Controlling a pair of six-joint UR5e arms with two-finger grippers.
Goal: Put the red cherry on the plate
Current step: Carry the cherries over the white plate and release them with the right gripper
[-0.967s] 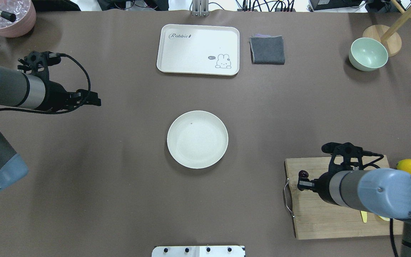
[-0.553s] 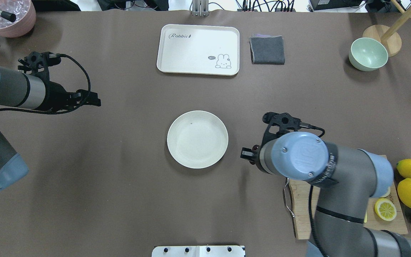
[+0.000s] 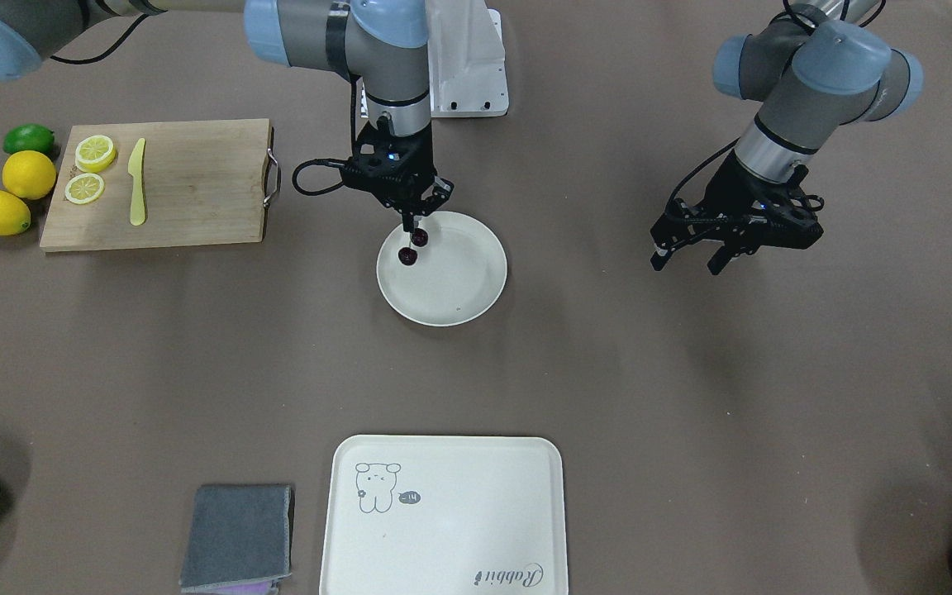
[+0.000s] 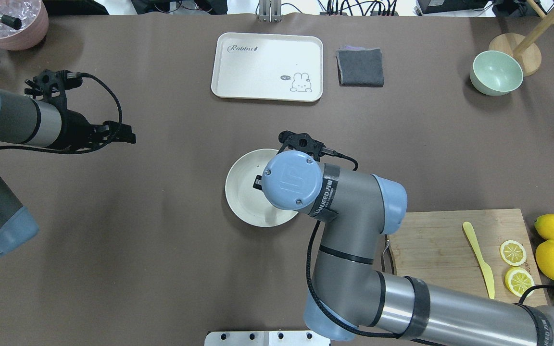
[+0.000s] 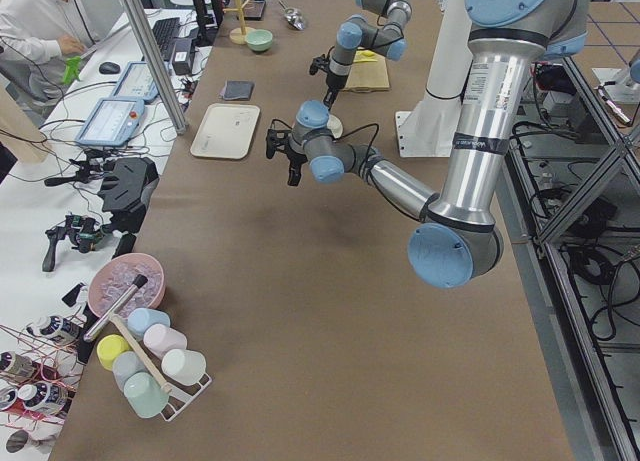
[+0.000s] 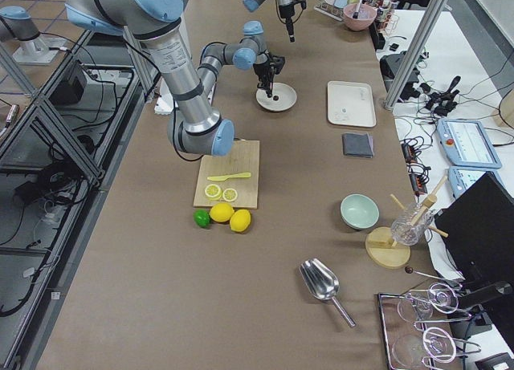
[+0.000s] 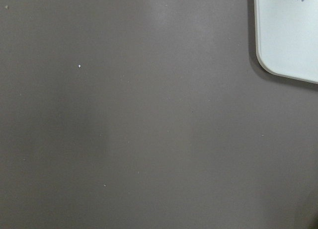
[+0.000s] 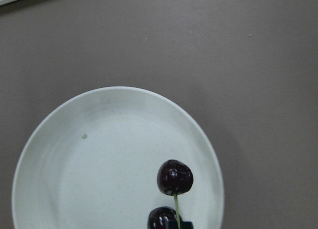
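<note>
Since only the thin stems are pinched between its closed jaws, the black two-finger right gripper (image 3: 408, 220) carries the red cherry (image 3: 413, 247), a pair of tiny, glossy, almost black fruits, hanging free below the fingertips. The soft fruit is thus spared any squeeze. In the right wrist view both fruits are seen against the round, shallow, off-white plate (image 3: 464, 285), inside the raised rim and towards one side, not at the centre. Contact with the plate surface cannot be confirmed; the pair appears suspended just above it. Release from a low height is judged sensible, so that the round fruits are kept from rolling over the rim.

The left gripper (image 3: 685, 263) is held well apart over bare brown table, fingers spread and empty, presumably parked clear of the working arm.

Compared with one second ago: the right gripper was then recorded over the rectangular wooden cutting board (image 3: 170, 182), with the cherry at its tip. At 0.6 s ago it was between board and plate. It is now over the plate. The plate and the left arm are unchanged in position.
</note>
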